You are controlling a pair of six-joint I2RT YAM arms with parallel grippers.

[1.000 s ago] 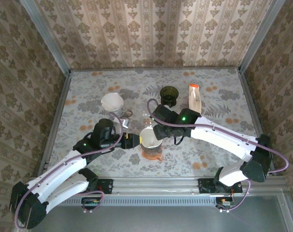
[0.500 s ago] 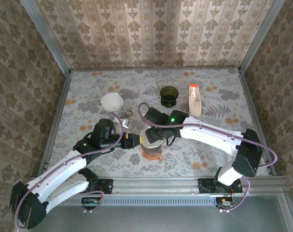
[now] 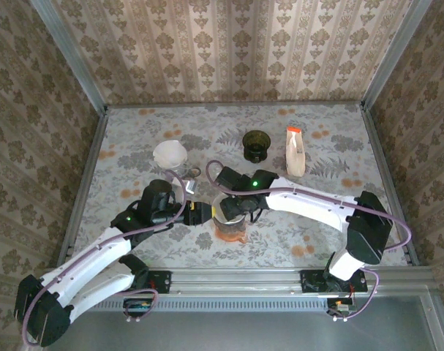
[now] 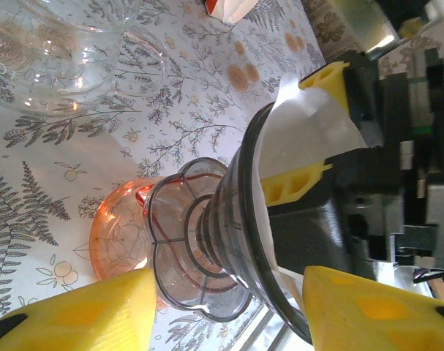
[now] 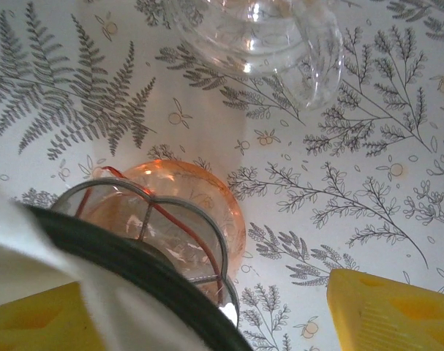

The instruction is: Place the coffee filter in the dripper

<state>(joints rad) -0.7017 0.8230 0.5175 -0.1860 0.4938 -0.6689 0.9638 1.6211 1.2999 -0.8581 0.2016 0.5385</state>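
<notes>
A smoky clear dripper (image 4: 236, 212) with a dark rim (image 5: 134, 267) stands on an orange glass server (image 4: 123, 234) near the table's front middle (image 3: 230, 228). The white paper coffee filter (image 4: 302, 135) lies inside the dripper's cone, and one edge sticks up past the rim. My left gripper (image 4: 229, 278) straddles the dripper from the left (image 3: 202, 213), one yellow finger against its base flange and the other against its rim. My right gripper (image 3: 236, 207) hangs over the dripper with its jaws wide. One fingertip is inside the filter (image 5: 31, 270). The other is outside, over the table.
A clear glass vessel (image 5: 258, 36) stands just behind the server. Farther back are a white cone (image 3: 169, 154), a dark green cup (image 3: 256, 144) and a white pouch with an orange top (image 3: 295, 151). Patterned walls close in the table on three sides.
My right arm has swung left and come down over the dripper, hiding most of the filter from above. The left arm and the dripper have stayed put.
</notes>
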